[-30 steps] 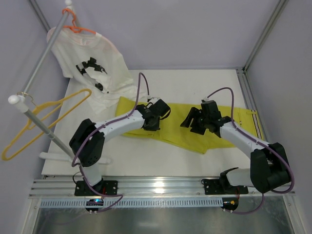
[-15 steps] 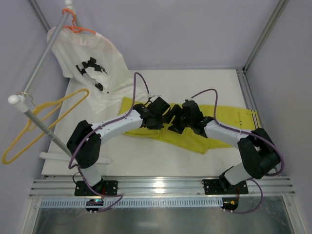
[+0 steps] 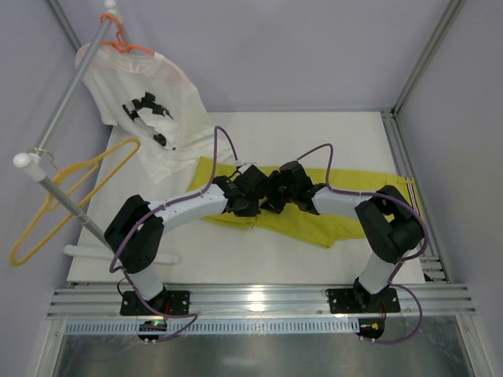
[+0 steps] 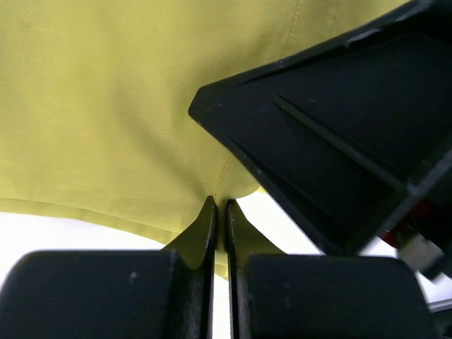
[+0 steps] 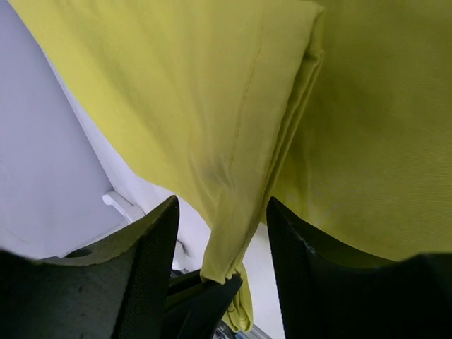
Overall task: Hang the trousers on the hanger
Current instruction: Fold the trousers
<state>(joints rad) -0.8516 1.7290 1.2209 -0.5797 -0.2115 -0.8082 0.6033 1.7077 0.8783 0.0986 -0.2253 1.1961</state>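
Observation:
The yellow-green trousers lie spread across the white table, striped waistband at the right. My left gripper is shut on a pinch of their cloth near the middle, pulling it up into a fold. My right gripper faces it almost nose to nose. In the right wrist view that raised fold hangs between the open right gripper, with a gap on either side. The left fingertips hold its lower end. The yellow hanger hangs on the rail at the far left, apart from both arms.
A slanted metal rail crosses the left side, carrying an orange hanger with a white printed T-shirt that droops onto the trousers' left end. Frame posts stand at the back right. An aluminium rail edges the table front.
My right gripper has travelled left along the trousers and now meets the left gripper over the pinched fold. The left gripper has stayed shut on the cloth, shifting slightly.

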